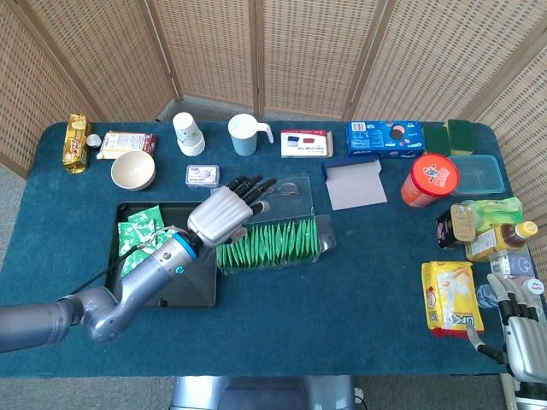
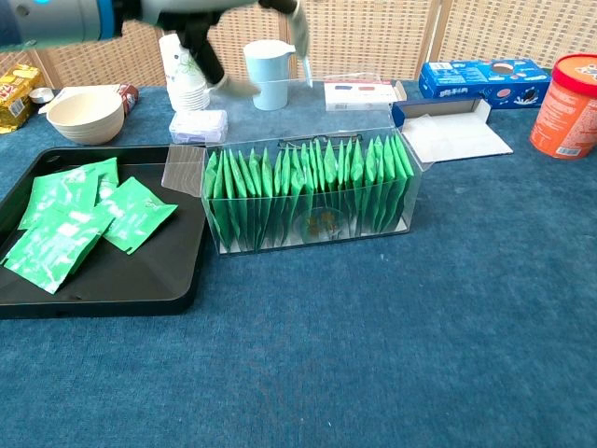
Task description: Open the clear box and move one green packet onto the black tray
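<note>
Wicker screens back a table (image 1: 359, 299) draped in dark blue cloth, crowded along its far and right edges with groceries. Black tray (image 1: 198, 295) sits at front left, already carrying several loose green packets (image 2: 58, 222). Clear box (image 2: 410, 182) stands just beside the tray's right edge, lid swung back flat behind it, so the opening step reads as done; a full row of green packets (image 2: 308, 191) stands upright and tightly packed inside. Left hand (image 1: 229, 209) hovers above the left end of the box, fingers spread and extended toward the far side, holding nothing; in the chest view it is only a blurred shape at the top edge. Right hand (image 1: 521, 329) shows at the lower right corner, well apart from the work, fingers apart and nothing in them. Smaller items nearby: cream bowl (image 1: 132, 170), blue mug (image 1: 244, 134), small clear plastic box just behind the tray. Judgement: next comes a pinch on one packet at the left end. Risks: packets are packed close, so fingers may drag out two together; the light box could slide or tip if the pull goes sideways; a low approach could knock the hinged lid or the loose side flap (image 2: 183, 171) overhanging the tray.
</note>
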`<state>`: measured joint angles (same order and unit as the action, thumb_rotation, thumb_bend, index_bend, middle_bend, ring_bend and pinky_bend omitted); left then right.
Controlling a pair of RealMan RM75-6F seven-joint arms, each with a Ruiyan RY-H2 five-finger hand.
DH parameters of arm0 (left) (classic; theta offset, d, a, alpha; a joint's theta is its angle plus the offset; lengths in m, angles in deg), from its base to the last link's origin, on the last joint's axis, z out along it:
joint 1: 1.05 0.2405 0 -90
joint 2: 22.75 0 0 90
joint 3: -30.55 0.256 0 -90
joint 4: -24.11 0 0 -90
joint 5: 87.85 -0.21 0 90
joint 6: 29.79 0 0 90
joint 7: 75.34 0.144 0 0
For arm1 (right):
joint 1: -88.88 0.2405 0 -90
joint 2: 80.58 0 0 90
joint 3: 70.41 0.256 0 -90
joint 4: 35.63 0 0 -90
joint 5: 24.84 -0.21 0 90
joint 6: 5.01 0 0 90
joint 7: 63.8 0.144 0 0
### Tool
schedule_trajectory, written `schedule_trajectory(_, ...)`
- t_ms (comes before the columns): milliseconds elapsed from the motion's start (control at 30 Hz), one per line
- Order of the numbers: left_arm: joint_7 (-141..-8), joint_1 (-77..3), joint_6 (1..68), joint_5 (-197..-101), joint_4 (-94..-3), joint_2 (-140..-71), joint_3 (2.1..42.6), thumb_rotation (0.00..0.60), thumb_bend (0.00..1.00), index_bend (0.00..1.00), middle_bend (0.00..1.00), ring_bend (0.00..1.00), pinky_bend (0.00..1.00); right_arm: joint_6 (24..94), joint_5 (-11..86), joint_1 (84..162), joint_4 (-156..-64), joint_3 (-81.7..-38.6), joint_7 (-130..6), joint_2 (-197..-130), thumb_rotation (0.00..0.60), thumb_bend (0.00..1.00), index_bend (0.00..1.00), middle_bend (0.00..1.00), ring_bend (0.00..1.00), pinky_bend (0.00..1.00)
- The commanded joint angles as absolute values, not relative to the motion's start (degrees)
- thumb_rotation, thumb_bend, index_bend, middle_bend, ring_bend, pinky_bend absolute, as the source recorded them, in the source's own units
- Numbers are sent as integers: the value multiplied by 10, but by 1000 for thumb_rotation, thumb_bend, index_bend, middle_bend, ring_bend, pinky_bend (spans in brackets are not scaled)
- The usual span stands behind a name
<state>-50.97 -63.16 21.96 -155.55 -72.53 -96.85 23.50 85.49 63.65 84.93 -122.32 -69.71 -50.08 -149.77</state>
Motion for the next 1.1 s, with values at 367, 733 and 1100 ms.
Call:
schedule_trajectory(367,-435,-664,142,-1518,-678,-1022,261,600,280,282,0,0,126,855,631,846,-1217,-696,-492,-1500,600,345,0,29,0,53)
schedule_trajectory(733,-374,-695,129,-1449,-642,-1075,258,600,276,282,0,0,126,851,624,844,-1208,-695,-484,-1502,600,345,0,29,0,54)
schedule_trajectory(1100,-326,-724,121,-1389,-634,-1085,264,600,271,333,0,0,126,851,619,840,-1200,-694,-475,-1503,600,346,0,29,0,54)
